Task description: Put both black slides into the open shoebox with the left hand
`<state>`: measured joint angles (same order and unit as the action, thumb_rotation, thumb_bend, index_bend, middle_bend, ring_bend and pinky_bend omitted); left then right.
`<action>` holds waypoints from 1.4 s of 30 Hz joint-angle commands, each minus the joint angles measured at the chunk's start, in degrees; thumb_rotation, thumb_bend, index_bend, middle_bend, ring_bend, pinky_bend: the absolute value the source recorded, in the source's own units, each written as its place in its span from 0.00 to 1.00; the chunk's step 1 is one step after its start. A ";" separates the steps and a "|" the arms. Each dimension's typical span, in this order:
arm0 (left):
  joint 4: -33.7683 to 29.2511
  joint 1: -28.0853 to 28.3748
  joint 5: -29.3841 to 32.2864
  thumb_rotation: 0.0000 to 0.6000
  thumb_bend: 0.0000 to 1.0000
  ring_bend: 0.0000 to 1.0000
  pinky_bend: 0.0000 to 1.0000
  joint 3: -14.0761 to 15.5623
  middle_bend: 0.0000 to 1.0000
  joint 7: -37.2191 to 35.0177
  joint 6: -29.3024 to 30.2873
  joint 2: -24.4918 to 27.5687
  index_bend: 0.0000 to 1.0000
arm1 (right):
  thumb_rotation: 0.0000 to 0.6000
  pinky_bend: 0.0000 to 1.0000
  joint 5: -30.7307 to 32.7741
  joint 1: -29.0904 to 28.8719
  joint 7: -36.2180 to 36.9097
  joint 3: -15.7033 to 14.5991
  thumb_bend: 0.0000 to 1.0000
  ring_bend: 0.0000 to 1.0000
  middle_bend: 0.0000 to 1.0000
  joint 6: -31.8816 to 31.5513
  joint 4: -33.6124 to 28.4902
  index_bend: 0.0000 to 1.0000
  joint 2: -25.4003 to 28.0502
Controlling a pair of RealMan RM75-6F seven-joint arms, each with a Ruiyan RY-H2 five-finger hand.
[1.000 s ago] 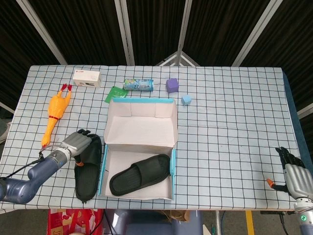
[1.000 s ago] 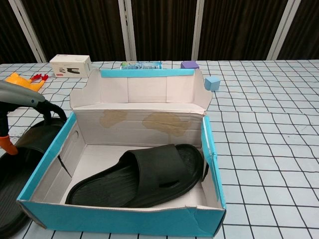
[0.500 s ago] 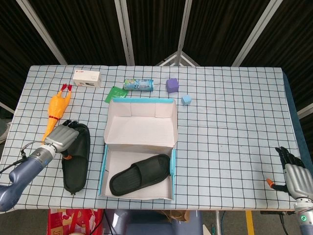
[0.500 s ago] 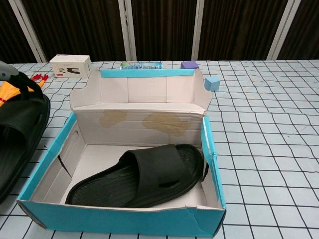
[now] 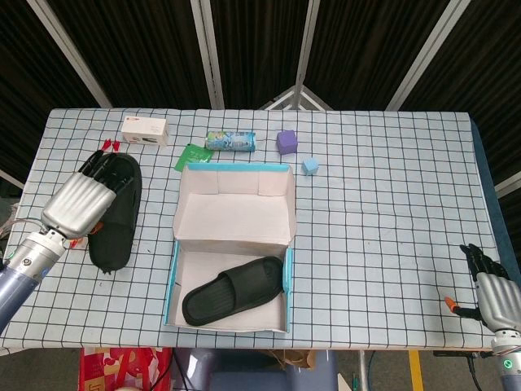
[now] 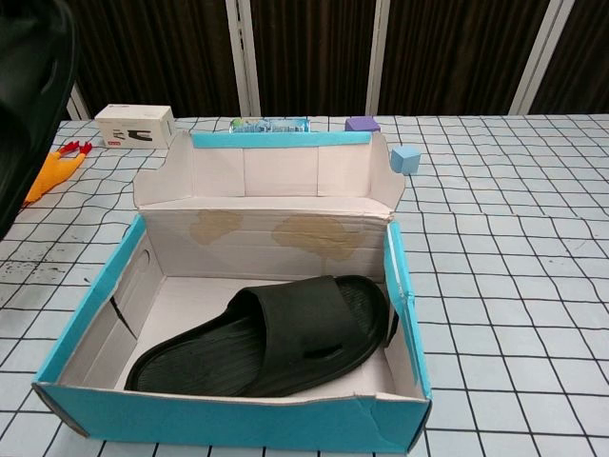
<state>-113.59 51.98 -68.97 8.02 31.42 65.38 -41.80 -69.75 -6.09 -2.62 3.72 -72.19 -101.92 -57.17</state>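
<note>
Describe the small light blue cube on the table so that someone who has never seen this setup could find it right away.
Start at the open shoebox in the middle of the checkered table. Just past its far right corner sit two small blocks. The light blue cube is the nearer, smaller, paler one; the purple cube beside it is larger and darker.

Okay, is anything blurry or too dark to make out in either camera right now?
Chest view: the lifted slide fills the top-left corner as a dark, featureless mass; the shoebox is sharp. Head view: evenly lit and crisp, the left hand clearly visible.
</note>
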 commanded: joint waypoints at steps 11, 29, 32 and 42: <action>-4.13 1.19 -18.02 1.00 0.52 0.00 0.00 -10.26 0.44 12.53 3.95 -2.97 0.20 | 1.00 0.13 -0.29 0.32 0.53 -0.39 0.24 0.10 0.02 0.03 0.43 0.00 -0.17; -15.50 6.69 -2.99 1.00 0.52 0.00 0.00 -16.35 0.47 18.84 -9.31 -9.42 0.20 | 1.00 0.13 -0.31 0.22 1.35 -0.29 0.25 0.10 0.02 0.63 0.83 0.00 0.09; -17.32 7.19 -0.24 1.00 0.52 0.00 0.00 -16.98 0.48 16.99 -10.46 -9.81 0.20 | 1.00 0.13 -0.21 0.08 1.66 -0.08 0.25 0.10 0.02 0.79 0.72 0.00 0.39; -17.60 10.01 5.77 1.00 0.52 0.00 0.00 -16.68 0.48 14.84 -14.77 -13.15 0.20 | 1.00 0.13 -0.24 0.07 2.31 0.06 0.25 0.10 0.02 0.87 0.59 0.00 0.94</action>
<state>-131.45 61.60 -63.78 -8.80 46.20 50.90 -54.33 -70.02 -6.02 -0.34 3.78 -71.34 -101.33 -56.25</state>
